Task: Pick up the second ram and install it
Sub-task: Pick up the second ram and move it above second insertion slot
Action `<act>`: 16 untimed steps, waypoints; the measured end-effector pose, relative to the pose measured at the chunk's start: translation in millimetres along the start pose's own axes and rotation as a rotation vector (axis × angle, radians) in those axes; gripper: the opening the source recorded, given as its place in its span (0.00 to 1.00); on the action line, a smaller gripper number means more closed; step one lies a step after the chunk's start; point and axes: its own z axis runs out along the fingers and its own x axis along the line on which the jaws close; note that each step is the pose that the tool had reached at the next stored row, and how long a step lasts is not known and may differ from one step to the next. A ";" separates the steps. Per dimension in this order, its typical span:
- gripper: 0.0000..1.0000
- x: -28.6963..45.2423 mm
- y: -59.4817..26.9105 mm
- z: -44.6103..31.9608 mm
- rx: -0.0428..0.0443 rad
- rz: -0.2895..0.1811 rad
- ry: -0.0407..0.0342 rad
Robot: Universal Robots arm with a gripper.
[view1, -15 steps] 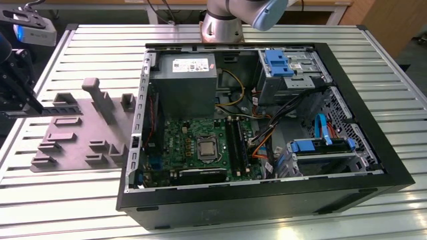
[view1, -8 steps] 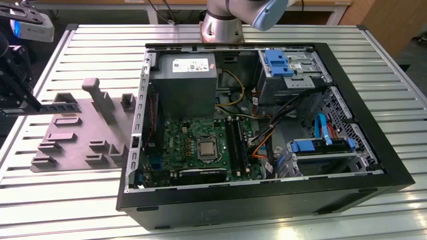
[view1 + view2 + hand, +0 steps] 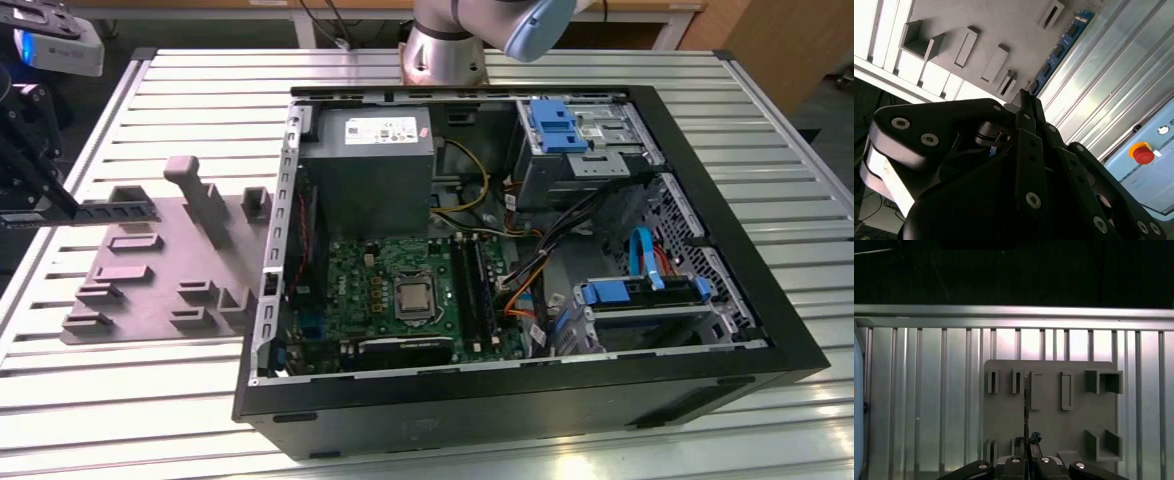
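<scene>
Exterior view: the end effector (image 3: 47, 208) hung over the grey moulded tray (image 3: 147, 290), on the side of the tray away from the computer case (image 3: 534, 400).
Grip: closed on the second ram (image 3: 114, 212) near its middle, jaws pinching its flat faces, probably so that the long contact edge was left free for a slot.
Ram position: it appeared lifted off the tray and level above it, one end reaching out over the tray's raised blocks (image 3: 200, 200).
Second wrist view: the blue board (image 3: 1061, 47) ran straight out from the end effector (image 3: 1026, 97), with the tray behind it.
First wrist view: the stick (image 3: 1026, 405) read as a thin line over the tray, judged to be carried on edge to suit a narrow slot.
Motherboard (image 3: 400, 290): inside the case, beyond the tray from the ram and well apart from it.
Table (image 3: 134, 400): slatted metal, carrying tray and case.
Hidden: the gripped middle sat buried between the jaws. Whether a stick already stood in the motherboard's slots could not be made out.
</scene>
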 end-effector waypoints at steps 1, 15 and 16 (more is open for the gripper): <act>0.14 0.0 0.0 -0.6 0.0001 0.000 -0.0001; 0.14 -0.6 0.2 -7.4 0.0002 0.000 -0.0001; 0.14 -0.7 0.2 -7.7 0.0001 0.000 -0.0001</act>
